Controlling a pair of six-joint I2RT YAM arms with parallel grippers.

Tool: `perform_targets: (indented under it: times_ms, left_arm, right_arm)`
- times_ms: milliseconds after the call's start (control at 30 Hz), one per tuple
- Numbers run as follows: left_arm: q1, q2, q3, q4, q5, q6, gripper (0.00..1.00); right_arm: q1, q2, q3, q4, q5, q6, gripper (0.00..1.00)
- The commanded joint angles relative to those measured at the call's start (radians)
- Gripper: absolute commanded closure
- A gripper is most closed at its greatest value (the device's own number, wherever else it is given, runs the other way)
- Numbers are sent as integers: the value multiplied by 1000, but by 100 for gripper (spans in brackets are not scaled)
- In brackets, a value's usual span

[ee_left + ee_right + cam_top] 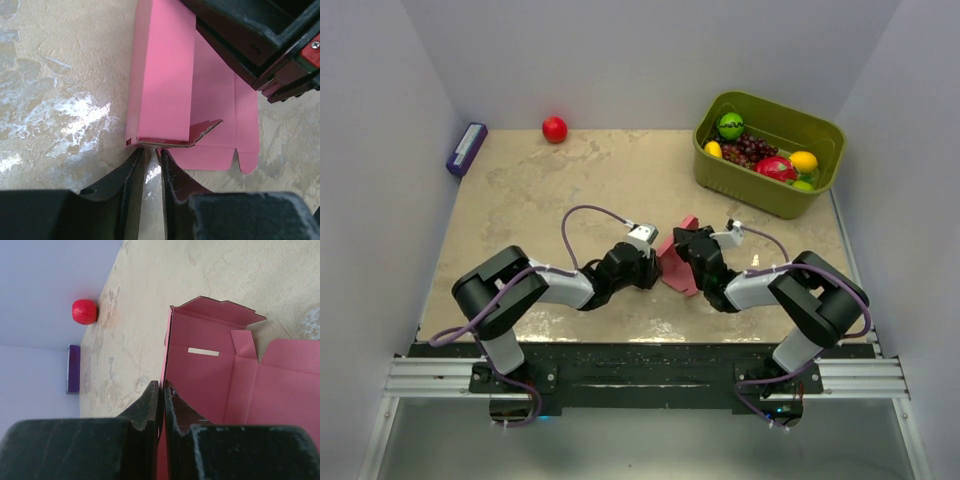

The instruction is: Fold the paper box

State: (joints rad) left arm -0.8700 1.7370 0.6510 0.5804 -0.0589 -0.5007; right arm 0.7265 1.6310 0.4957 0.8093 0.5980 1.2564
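The pink paper box (678, 264) lies partly folded at the table's middle, between my two grippers. In the left wrist view one long panel of the box (165, 75) stands folded up, with a small flap bent at its near end and the rest flat behind. My left gripper (150, 151) has its jaws a narrow gap apart with nothing between them, tips right at the box's near edge. In the right wrist view my right gripper (162, 385) is shut on the upright side wall of the box (210, 375). Its inside and end flaps show.
A green basket (720, 175) of toy fruit stands at the back right. A red ball (554, 129) lies by the back wall and a purple block (466, 148) by the left wall. Both show in the right wrist view, ball (84, 311) and block (73, 368).
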Motion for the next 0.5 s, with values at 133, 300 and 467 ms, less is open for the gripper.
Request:
perform_targets:
  times_ms: [133, 300, 467]
  left_arm:
    - [-47, 12, 29, 147, -257, -87, 66]
    - [-76, 35, 39, 157, -355, -94, 58]
    - [-83, 47, 59, 144, -423, -81, 58]
  right_arm:
    - [50, 21, -66, -194, 3, 11, 100]
    - [51, 18, -74, -202, 6, 28, 100]
    - [54, 15, -77, -203, 2, 28, 100]
